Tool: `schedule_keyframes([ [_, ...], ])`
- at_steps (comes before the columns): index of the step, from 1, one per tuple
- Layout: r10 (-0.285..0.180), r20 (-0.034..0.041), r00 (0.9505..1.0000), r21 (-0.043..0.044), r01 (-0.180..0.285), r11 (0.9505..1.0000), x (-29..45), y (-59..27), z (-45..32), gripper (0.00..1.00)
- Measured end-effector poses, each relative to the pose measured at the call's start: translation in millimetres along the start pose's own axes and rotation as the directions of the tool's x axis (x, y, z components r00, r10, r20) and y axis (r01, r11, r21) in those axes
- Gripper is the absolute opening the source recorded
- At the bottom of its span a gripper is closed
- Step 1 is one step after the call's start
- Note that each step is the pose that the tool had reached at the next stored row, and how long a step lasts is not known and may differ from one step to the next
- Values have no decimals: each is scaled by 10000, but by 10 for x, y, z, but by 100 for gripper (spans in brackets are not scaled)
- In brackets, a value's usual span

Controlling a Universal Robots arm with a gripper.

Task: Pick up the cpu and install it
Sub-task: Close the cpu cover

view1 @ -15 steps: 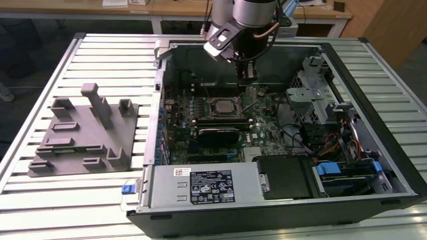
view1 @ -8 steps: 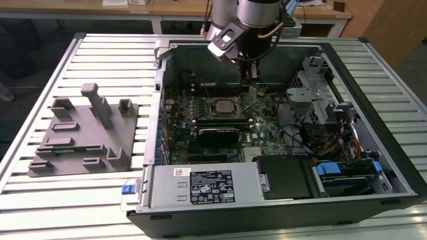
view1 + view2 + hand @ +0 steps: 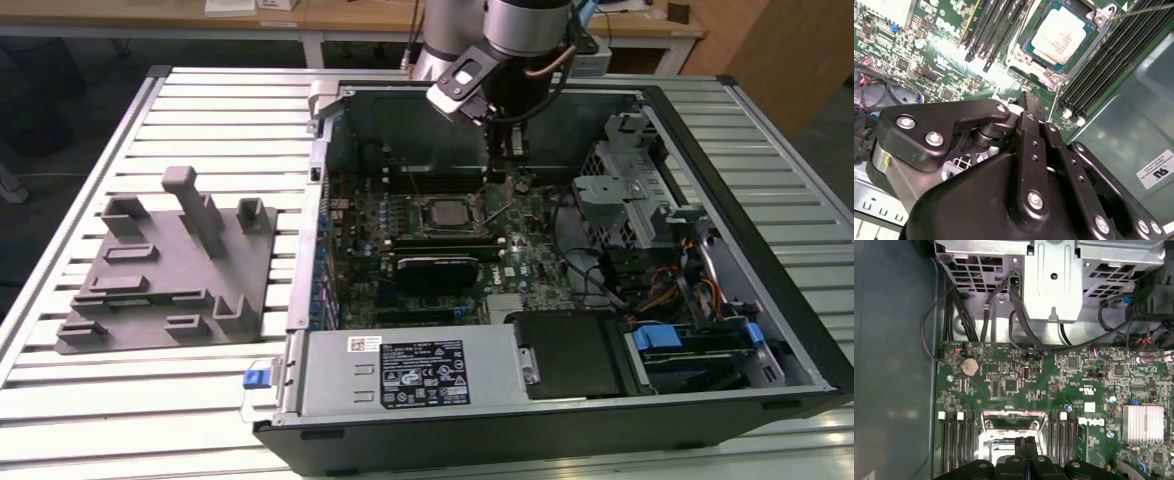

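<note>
The cpu (image 3: 1061,34) lies seated in the socket (image 3: 1050,76) on the motherboard (image 3: 939,60), just beside the gripper (image 3: 1026,102), whose fingers are pressed together, empty. Memory slots (image 3: 1094,70) flank the socket, and a grey tray (image 3: 167,265) sits outside the case

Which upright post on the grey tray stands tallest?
The slim post toward the tray's far edge: it rises well above the short, squat blocks either side of it.

— Where did the exterior view sit?
— High, well back, looking down into the open computer case (image 3: 747,330), the arm (image 3: 521,30) at the frame's upper centre.
— The wrist views?
— Both hung close over the motherboard (image 3: 1019,375), looking past the gripper (image 3: 1026,441); they shared the socket (image 3: 1013,427).
</note>
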State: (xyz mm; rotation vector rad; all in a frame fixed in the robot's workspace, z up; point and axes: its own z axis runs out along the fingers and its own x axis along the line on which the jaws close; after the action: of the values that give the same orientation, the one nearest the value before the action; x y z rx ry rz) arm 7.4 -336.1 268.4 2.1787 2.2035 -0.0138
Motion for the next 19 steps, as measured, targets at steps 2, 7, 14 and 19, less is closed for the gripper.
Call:
schedule_keyframes([
  [2,-8,0,10000,0,8,10000,27,15,13,11],
  [7,-305,-8,9995,-11,305,9995,55,26,38,11],
  [14,-648,30,9979,-20,648,9979,82,73,72,11],
  [19,-650,64,9979,-19,650,9979,103,148,81,11],
])
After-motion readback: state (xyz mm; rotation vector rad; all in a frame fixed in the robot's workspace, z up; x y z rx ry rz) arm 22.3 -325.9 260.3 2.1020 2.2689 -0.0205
